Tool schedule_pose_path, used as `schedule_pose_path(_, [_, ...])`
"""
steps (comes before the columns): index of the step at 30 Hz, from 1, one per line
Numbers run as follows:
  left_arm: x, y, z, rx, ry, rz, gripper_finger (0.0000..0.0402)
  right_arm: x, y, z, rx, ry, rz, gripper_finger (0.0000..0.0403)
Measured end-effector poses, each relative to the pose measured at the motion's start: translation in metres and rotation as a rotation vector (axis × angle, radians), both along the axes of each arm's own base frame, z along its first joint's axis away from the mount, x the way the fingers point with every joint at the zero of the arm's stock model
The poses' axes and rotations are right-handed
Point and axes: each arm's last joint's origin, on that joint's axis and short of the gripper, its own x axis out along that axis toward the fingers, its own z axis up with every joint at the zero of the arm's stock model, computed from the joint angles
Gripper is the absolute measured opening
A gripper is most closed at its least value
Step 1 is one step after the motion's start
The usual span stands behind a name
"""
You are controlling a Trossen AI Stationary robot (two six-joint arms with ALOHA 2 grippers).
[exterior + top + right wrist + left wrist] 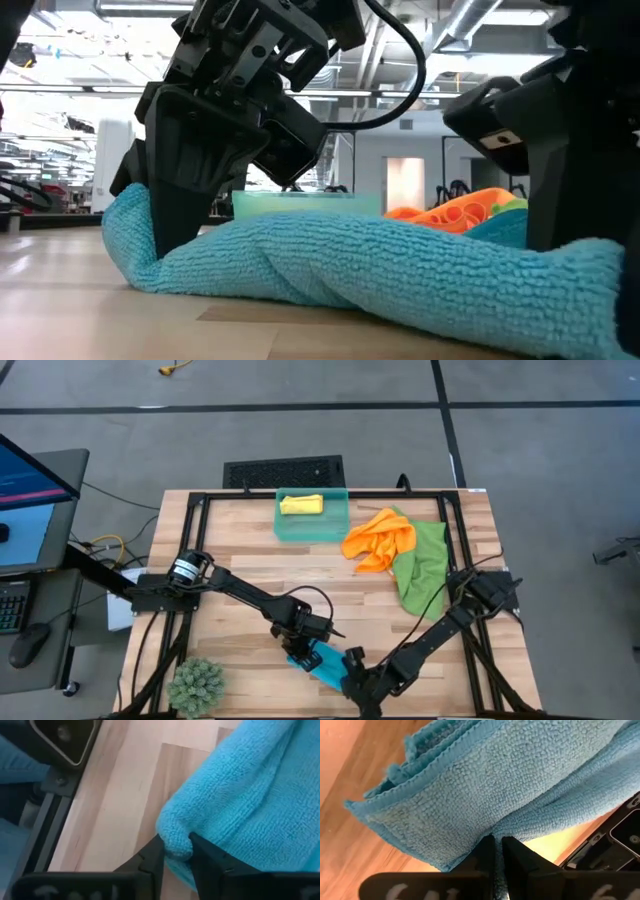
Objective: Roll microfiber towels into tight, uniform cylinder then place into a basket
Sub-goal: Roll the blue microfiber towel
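Blue towel [320,660] lies bunched into a loose, lumpy roll on the wooden surface [240,550], stretched between the two hands. Left hand [498,851] has its fingers nearly together, pinching a thin fold of the cloth at one end; the low view shows that end lifted slightly and twisted where the fingers press down. Right hand [176,849] is closing on the opposite end, a thick rounded lip of towel between its fingers. Basket [312,528] sits well away from both hands, across the surface, with a yellow towel [301,504] already lying inside it. Orange towel [380,540] and green towel [422,565] lie crumpled together just beside the basket, unrolled, the orange partly on top of the green. Judging by the uneven thickness along its length, the roll is not yet tight or uniform — one end shows layered, stepped edges in the left wrist view. Risks from here: the left hand holds only a sliver of cloth, so a pull could slip it free and let the layers spring open; if the two hands pull apart or turn at different rates, the roll could twist into a rope rather than a cylinder — and lifting it so loose could let it sag and unwind before reaching the basket.
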Motion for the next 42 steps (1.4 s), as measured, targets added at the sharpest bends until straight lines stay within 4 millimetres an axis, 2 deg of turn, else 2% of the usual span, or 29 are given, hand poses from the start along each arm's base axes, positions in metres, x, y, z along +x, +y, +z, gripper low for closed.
schedule_pose_path(9, [-0.001, -0.005, 0.000, 0.054, -0.065, -0.090, 0.0020, -0.002, 0.000, -0.002, 0.019, 0.023, -0.058, 0.0014])
schedule_pose_path(15, [-0.004, -0.013, 0.000, 0.095, -0.142, -0.215, 0.0075, -0.003, 0.001, -0.003, 0.021, 0.024, -0.086, 0.0029])
schedule_pose_path(22, [-0.006, -0.018, 0.001, 0.149, -0.210, -0.329, 0.0134, -0.004, 0.000, -0.003, 0.020, 0.030, -0.086, 0.0009])
schedule_pose_path(28, [-0.008, -0.020, 0.008, 0.178, -0.266, -0.411, 0.0136, -0.001, -0.003, -0.003, 0.030, 0.041, -0.089, 0.0017])
schedule_pose_path(35, [-0.022, -0.015, 0.038, 0.393, -0.304, -0.431, 0.0128, 0.001, -0.005, -0.004, 0.038, 0.048, -0.091, 0.0010])
schedule_pose_path(39, [-0.037, -0.024, 0.052, 0.526, -0.305, -0.467, 0.0128, 0.001, -0.005, -0.004, 0.039, 0.049, -0.090, 0.0018])
schedule_pose_path(42, [-0.046, -0.039, 0.059, 0.602, -0.358, -0.538, 0.0128, 0.001, -0.005, -0.004, 0.040, 0.051, -0.090, 0.0012])
